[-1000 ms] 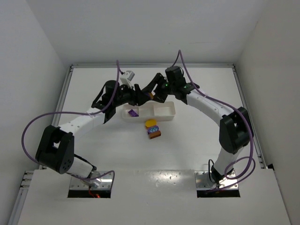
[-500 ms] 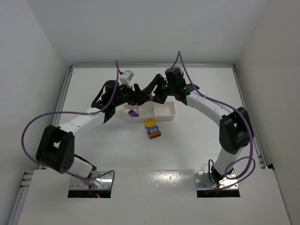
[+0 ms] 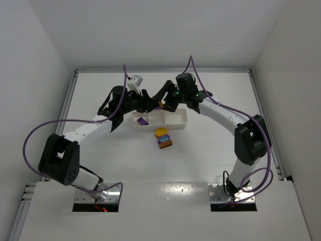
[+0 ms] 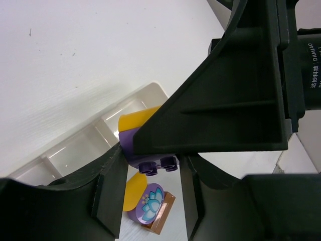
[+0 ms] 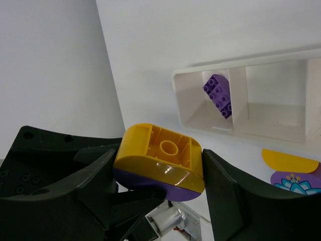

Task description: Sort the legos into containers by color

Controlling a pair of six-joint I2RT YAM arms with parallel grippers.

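Both grippers meet above the white tray [image 3: 175, 119]. My right gripper [image 3: 163, 103] [image 5: 158, 165] is shut on a yellow-orange brick [image 5: 160, 150] that has a purple brick [image 4: 150, 153] joined under it. My left gripper [image 3: 150, 103] [image 4: 150, 168] is shut on that purple brick from the other side. The pair hangs in the air behind the tray's left and middle compartments. Another purple brick [image 3: 142, 120] [image 5: 219, 93] lies in the tray's left compartment. The middle and right compartments look empty.
A small pile lies on the table in front of the tray: a yellow piece [image 3: 161, 131] [image 4: 131, 193], a purple piece with a flower print [image 4: 148, 208] [image 5: 296, 182] and a brown brick [image 3: 165, 143] [image 4: 164, 215]. White walls enclose the table.
Both grippers, still joined on the brick pair, have stayed almost still. The tray and the pile have not moved.
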